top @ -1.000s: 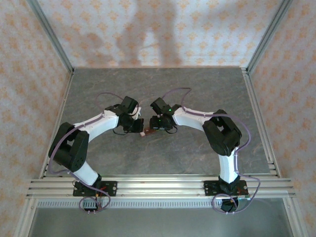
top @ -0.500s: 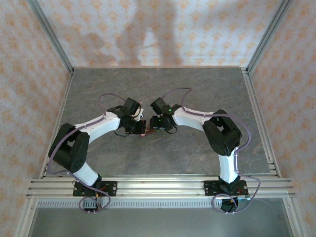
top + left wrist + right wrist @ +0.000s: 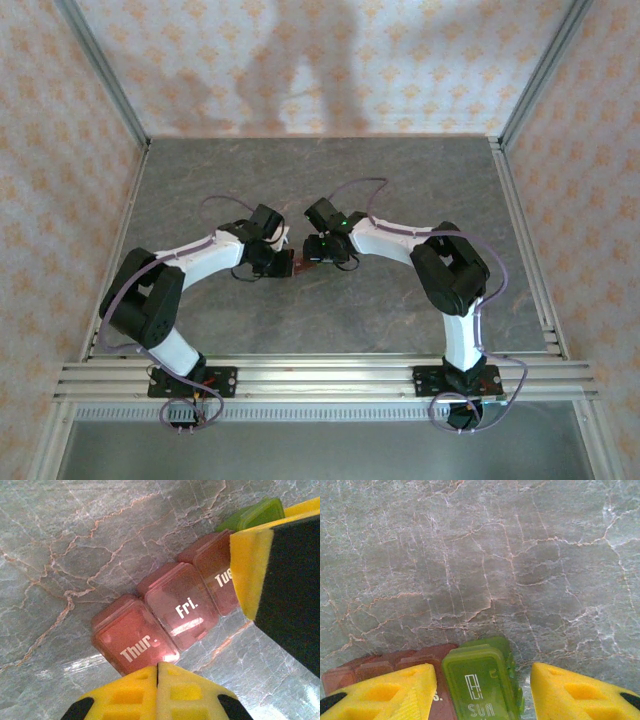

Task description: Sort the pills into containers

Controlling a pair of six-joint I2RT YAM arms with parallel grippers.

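Note:
The containers (image 3: 175,605) are a short strip of joined reddish lidded boxes marked Thur., Fri. and Tue, with a green end box (image 3: 480,680) marked SUN. The strip lies on the table between the two arms (image 3: 299,266). My left gripper (image 3: 158,670) is shut and empty, its tips just at the near edge of the Thur. box. My right gripper (image 3: 483,676) is open and straddles the green end box; one finger (image 3: 400,690) sits over the neighbouring red box, and there is a gap on the other side. No pills are in view.
Grey marbled table (image 3: 400,190) with an aluminium frame along its sides and a rail (image 3: 320,375) at the near edge. One finger of the right gripper (image 3: 250,570) reaches into the left wrist view beside the Tue box.
The left gripper has slid a little to the right, up to the strip's Thur. end. The right arm and the containers have stayed in place.

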